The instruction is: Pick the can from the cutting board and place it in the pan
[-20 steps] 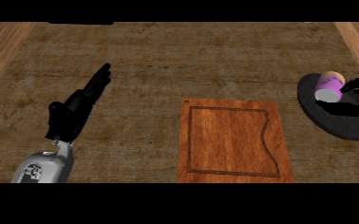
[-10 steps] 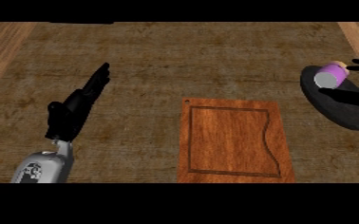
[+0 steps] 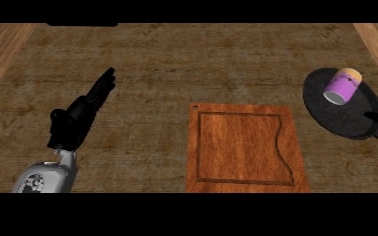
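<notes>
While the can (image 3: 342,85) lies tipped in the pan (image 3: 325,111), right of the cutting board (image 3: 244,150), the pan's edge is cut off; the left hand (image 3: 80,112) rests with straight fingers.

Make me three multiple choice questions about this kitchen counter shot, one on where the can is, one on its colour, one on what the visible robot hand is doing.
1. Where is the can?
A. On the cutting board
B. In the pan
C. In the left robot hand

2. What colour is the can's side?
A. Purple
B. Green
C. Red

3. What state is the left robot hand in?
A. Curled round the can
B. Pressing on the cutting board
C. Open, fingers straight, holding nothing

Answers:
1. B, since the can lies tilted on its side inside the dark pan at the right edge, while the cutting board has nothing on it.
2. A, since its body is purple with a pale end.
3. C, since the hand sits at the left over the counter, apart from the board and the can, fingers extended.
</notes>
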You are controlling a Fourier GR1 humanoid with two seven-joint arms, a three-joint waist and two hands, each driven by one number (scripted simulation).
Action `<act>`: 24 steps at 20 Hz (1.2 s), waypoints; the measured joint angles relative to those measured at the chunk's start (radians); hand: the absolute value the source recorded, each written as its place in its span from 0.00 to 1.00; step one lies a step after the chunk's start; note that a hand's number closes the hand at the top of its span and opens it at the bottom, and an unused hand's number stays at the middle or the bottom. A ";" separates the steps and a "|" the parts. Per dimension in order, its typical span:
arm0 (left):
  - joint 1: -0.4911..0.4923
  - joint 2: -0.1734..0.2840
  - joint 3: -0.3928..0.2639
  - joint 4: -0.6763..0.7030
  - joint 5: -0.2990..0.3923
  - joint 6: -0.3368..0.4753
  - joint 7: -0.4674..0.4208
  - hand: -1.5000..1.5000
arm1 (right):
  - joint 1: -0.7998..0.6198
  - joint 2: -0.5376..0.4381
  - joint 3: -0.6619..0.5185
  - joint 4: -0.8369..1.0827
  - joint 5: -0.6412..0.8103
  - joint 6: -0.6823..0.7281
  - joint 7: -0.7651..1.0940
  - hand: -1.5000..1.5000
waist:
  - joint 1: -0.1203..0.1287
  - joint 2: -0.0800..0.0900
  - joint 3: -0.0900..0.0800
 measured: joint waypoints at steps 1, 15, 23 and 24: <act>0.004 0.001 0.003 -0.005 -0.001 0.000 0.004 0.50 | 0.011 -0.008 -0.004 0.006 -0.006 0.029 -0.023 0.00 | -0.001 -0.001 0.000; 0.010 -0.008 0.041 0.003 -0.010 -0.025 -0.001 0.50 | 0.255 -0.001 -0.025 -0.006 -0.074 0.188 -0.294 0.00 | -0.018 -0.009 -0.003; 0.010 -0.024 0.048 0.007 -0.026 -0.029 0.000 0.50 | 0.381 0.036 -0.013 -0.075 -0.103 0.191 -0.330 0.00 | -0.021 -0.011 -0.003; 0.022 -0.026 0.044 -0.011 -0.029 -0.027 0.008 0.50 | 0.402 0.047 -0.013 -0.094 -0.109 0.187 -0.333 0.00 | -0.021 -0.011 -0.004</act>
